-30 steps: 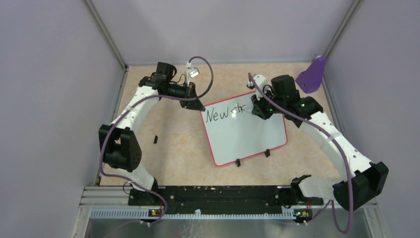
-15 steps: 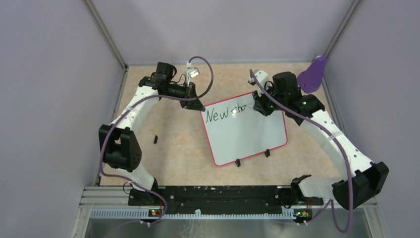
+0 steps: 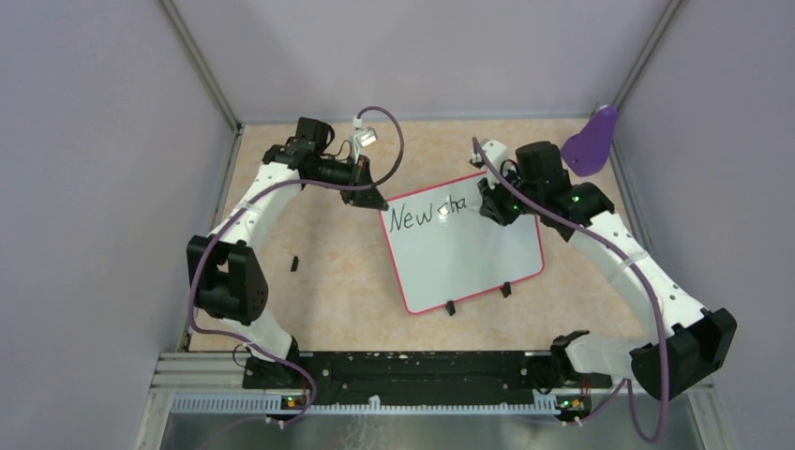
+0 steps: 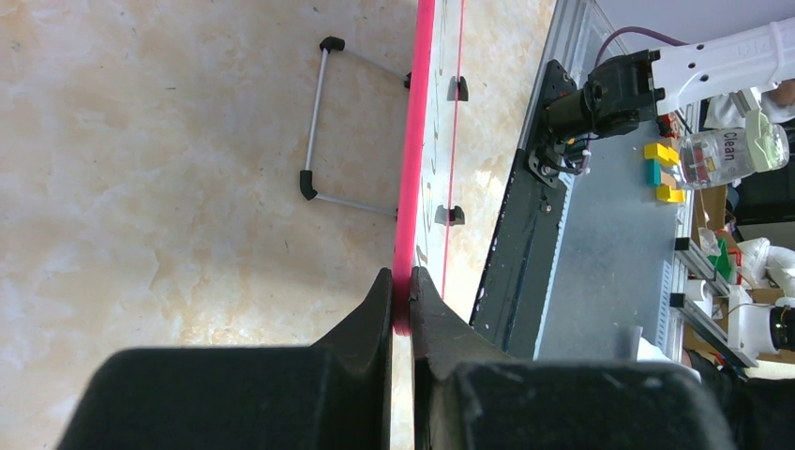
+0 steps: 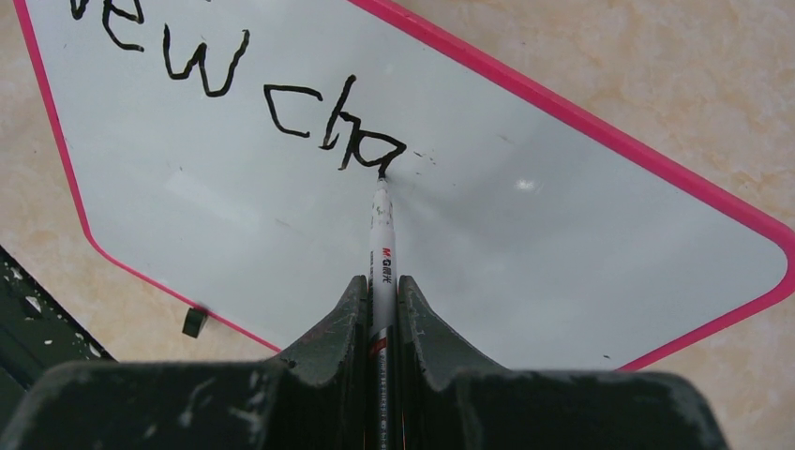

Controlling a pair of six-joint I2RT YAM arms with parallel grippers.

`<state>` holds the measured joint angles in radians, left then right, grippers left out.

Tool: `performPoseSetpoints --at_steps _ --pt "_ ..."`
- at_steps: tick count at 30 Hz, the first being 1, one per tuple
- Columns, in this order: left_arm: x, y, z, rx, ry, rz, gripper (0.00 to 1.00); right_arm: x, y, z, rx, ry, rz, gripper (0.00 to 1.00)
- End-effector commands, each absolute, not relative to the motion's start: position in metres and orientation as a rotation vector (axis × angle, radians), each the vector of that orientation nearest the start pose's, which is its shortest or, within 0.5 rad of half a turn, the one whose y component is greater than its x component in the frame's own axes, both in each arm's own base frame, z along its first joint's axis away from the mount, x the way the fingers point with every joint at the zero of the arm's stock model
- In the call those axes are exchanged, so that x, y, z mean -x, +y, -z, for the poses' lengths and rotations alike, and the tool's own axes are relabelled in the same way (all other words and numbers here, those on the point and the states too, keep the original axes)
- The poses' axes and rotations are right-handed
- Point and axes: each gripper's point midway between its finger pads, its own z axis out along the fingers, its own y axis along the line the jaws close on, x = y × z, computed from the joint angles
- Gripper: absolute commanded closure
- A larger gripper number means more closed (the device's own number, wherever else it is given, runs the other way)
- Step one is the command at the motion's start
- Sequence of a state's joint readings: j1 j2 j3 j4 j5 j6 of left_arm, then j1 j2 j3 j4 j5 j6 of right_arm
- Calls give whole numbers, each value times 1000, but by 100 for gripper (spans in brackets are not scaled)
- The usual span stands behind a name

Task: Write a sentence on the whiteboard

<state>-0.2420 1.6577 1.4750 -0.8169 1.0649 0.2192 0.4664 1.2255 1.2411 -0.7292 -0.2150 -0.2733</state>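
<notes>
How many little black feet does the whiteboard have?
2. Both on the whiteboard, near edge: one foot toward its left corner, the other foot further right. None looks hidden.

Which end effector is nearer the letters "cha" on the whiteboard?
Right. The right end effector holds the marker with its tip touching the end of "cha". The left end effector is clamped on the whiteboard rim at the corner beside "New", farther away.
</notes>
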Motion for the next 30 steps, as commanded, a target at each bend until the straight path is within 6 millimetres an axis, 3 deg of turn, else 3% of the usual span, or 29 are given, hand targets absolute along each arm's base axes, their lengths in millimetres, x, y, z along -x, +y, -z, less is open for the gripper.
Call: performPoseSetpoints --at_steps 1,11,15,30 --pt "-294 -233 -228 -944 2108 1347 100 -285 169 -236 931 2075 -327 100" --pt "-294 -233 -230 -944 2105 1349 100 -294 165 -272 900 2007 -281 100" --pt "-294 -233 -230 -945 2106 1350 100 -297 167 -277 895 1995 -286 100" --pt "-294 -233 -229 -945 2109 1346 100 -302 169 -250 907 2047 -285 100"
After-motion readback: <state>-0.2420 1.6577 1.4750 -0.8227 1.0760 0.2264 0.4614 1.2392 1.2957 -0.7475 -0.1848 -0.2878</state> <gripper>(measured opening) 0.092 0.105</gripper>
